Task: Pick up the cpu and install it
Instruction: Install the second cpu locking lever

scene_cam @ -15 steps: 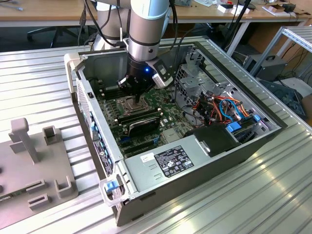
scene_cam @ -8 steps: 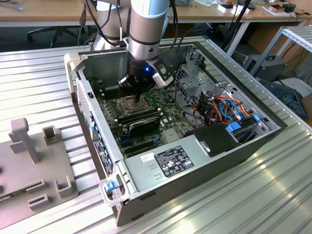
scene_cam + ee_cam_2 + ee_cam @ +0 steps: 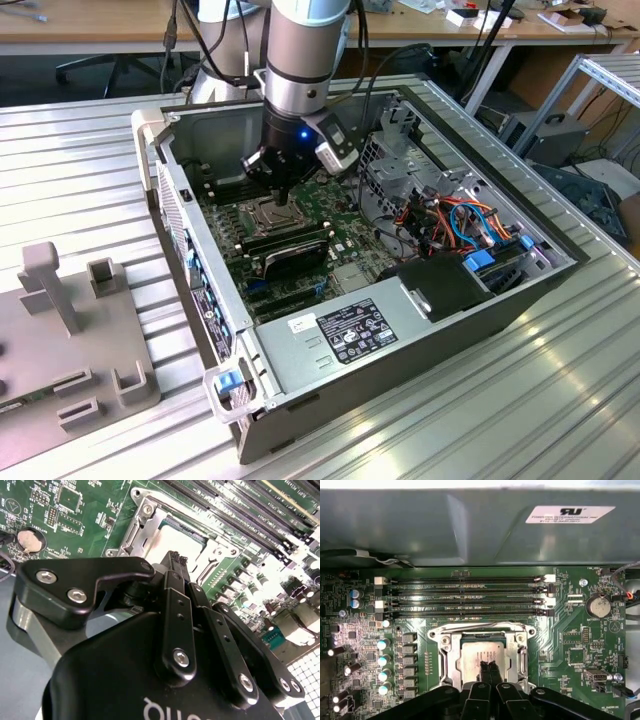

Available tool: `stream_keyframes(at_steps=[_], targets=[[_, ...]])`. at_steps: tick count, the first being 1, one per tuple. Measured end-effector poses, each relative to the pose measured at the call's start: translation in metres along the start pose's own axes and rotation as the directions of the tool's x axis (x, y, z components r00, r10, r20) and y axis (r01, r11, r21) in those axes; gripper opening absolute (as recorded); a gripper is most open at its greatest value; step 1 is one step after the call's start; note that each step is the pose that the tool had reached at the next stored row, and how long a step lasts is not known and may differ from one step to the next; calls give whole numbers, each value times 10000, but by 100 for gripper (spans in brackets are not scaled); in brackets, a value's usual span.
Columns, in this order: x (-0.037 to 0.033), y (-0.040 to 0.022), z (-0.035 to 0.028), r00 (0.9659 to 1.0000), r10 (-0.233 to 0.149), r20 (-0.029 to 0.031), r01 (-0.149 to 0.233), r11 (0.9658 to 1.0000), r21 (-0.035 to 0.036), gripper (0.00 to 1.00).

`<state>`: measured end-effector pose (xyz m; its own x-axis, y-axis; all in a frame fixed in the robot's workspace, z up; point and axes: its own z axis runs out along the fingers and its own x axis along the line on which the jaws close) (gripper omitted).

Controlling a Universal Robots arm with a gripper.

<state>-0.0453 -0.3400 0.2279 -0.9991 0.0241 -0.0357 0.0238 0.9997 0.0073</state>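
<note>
Black and closed, my gripper hangs fingertips together over the cpu, which sits inside the socket frame on the green motherboard. Memory slots run at twelve o'clock of the socket in the first wrist view.

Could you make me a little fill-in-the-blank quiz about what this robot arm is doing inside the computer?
1. The gripper hangs right above the ____, a silver-grey square chip.
2. That chip lies inside the metal socket frame on the ____ circuit board.
3. In the first wrist view, the gripper's two fingertips are pressed ____.
4. The case lies on a ribbed ____ table.

Missing words: cpu; green; together; metal
</note>
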Motion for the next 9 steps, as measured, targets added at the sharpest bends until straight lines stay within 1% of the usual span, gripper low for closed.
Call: stream_keyframes(at_steps=[4, 6, 9], targets=[[-2, -75, 1, 10000, 1, 1, -1, 10000, -3, 11], [-1, -78, -2, 10000, 3, 0, -3, 10000, -1, 11], [-3, -79, -35, 10000, 2, 0, -2, 10000, -1, 11]])
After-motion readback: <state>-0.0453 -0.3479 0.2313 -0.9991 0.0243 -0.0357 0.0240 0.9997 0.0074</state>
